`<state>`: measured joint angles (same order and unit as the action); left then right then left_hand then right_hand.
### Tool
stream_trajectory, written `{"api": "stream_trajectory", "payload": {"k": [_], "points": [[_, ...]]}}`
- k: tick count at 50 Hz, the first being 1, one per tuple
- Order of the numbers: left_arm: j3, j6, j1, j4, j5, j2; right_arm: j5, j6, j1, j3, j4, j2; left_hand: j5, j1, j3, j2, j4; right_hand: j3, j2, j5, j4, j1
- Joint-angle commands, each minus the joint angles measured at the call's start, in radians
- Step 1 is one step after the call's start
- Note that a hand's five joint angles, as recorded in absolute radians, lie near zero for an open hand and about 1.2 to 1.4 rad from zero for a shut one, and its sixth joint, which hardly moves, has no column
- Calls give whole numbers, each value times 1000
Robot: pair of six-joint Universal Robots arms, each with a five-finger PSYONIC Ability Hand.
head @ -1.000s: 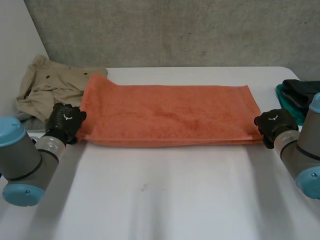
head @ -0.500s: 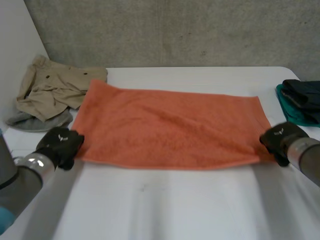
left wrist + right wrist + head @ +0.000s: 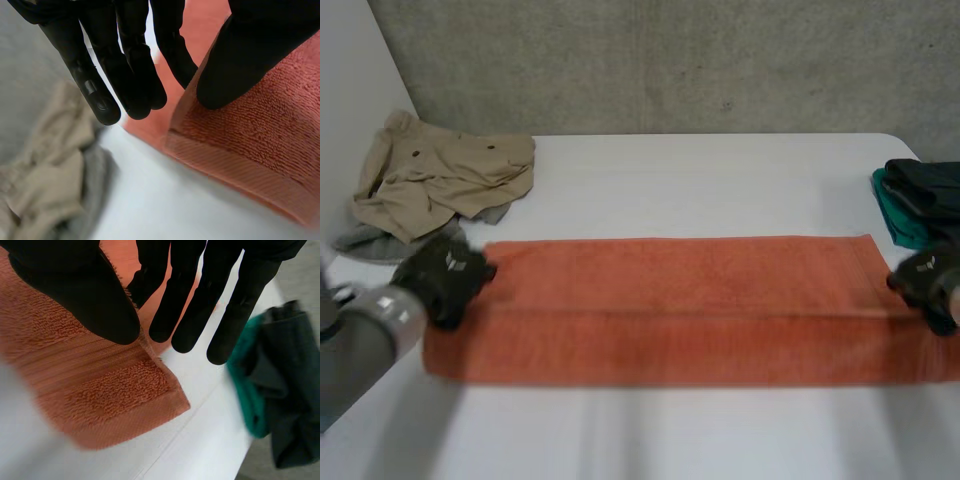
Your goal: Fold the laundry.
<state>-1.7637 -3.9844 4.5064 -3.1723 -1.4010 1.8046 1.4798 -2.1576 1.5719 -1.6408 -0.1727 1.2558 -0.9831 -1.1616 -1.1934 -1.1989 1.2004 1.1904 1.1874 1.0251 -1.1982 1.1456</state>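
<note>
At left fingertips: left hand (image 3: 250,45) is pinching a corner of the orange towel (image 3: 260,140), thumb on top.
At right fingertips: right hand (image 3: 75,285) is pinching the opposite corner.
Head view: towel is held up stretched between both hands over table (image 3: 720,180), near beige clothes (image 3: 440,175).

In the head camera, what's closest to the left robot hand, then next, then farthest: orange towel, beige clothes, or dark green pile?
1. The orange towel: the left robot hand pinches its end.
2. The beige clothes: just behind that hand, on the same side.
3. The dark green pile: far across the table, at the other side.
</note>
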Motion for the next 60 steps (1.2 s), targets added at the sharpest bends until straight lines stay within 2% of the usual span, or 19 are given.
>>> {"api": "stream_trajectory", "payload": {"k": [1, 9, 15, 16, 17, 18, 19, 21, 26, 31, 36, 43, 46, 49, 54, 55, 56, 59, 60], "points": [[236, 51, -52, -146, -116, 229, 80, -51, 86, 165, 203, -183, -239, -235, -203, -197, 196, 206, 209, 197, -198, 251], [528, 50, -118, -169, -229, 473, 97, -50, 125, 356, 315, -352, -239, -235, -203, -197, 196, 206, 209, 197, -198, 251], [659, 47, -130, -172, -254, 574, 108, -48, 158, 522, 372, -492, -239, -235, -203, -197, 196, 206, 209, 197, -198, 251], [676, 47, -134, -175, -254, 585, 112, -47, 160, 548, 380, -513, -239, -235, -203, -197, 196, 21, 24, 12, -13, 66], [707, 48, -147, -176, -254, 602, 128, -45, 168, 596, 396, -553, -97, -93, -61, -55, 54, -559, -556, -569, 567, -515], [720, 48, -154, -176, -256, 608, 138, -44, 171, 613, 404, -567, 271, 275, 307, 312, -314, -975, -972, -984, 983, -930], [730, 44, -164, -176, -260, 614, 151, -41, 175, 628, 410, -579, 644, 648, 680, 685, -687, -1016, -1013, -1025, 1024, -971], [747, 48, -185, -178, -268, 621, 177, -44, 189, 660, 421, -585, 983, 987, 1019, 1024, -1026, -1016, -1013, -1025, 1024, -971], [728, 56, -222, -176, -283, 610, 185, -90, 194, 651, 423, -524, 983, 987, 1019, 1024, -1026, -1016, -1013, -1025, 1024, -971], [667, 90, -237, -170, -283, 529, 177, -182, 185, 541, 398, -376, 983, 987, 1019, 1024, -1026, -1016, -1013, -1025, 1024, -971], [578, 203, -233, -176, -270, 420, 105, -208, 163, 385, 238, -224, 983, 987, 1019, 1024, -1026, -1016, -1013, -1025, 1024, -971], [501, 303, -230, -170, -262, 335, 8, -243, 31, 216, 35, -167, 983, 987, 1019, 1024, -1026, -1016, -1013, -1025, 1024, -971], [463, 320, -230, -170, -257, 311, -55, -254, -10, 147, 25, -167, 983, 987, 1019, 1024, -1026, -918, -915, -927, 926, -873], [434, 321, -230, -175, -242, 306, -128, -255, -74, 93, 105, -174, 983, 987, 1019, 1024, -1026, -777, -774, -786, 785, -732], [415, 324, -237, -179, -216, 312, -139, -255, -101, 70, 242, -229, 983, 987, 1019, 1024, -1026, -616, -613, -625, 623, -571], [415, 326, -237, -179, -216, 314, -139, -255, -104, 70, 255, -239, 983, 987, 1019, 1024, -1026, -516, -513, -526, 524, -471], [414, 326, -237, -179, -216, 315, -133, -254, -105, 73, 286, -259, 983, 987, 1019, 1024, -1026, 121, 124, 112, -113, 166], [409, 326, -237, -179, -216, 317, -96, -260, -108, 85, 298, -265, 983, 987, 1019, 1024, -1026, 206, 209, 197, -198, 251], [409, 326, -239, -179, -216, 317, -34, -263, -118, 78, 309, -260, 983, 987, 1019, 1024, -1026, 206, 209, 197, -198, 251]]}}
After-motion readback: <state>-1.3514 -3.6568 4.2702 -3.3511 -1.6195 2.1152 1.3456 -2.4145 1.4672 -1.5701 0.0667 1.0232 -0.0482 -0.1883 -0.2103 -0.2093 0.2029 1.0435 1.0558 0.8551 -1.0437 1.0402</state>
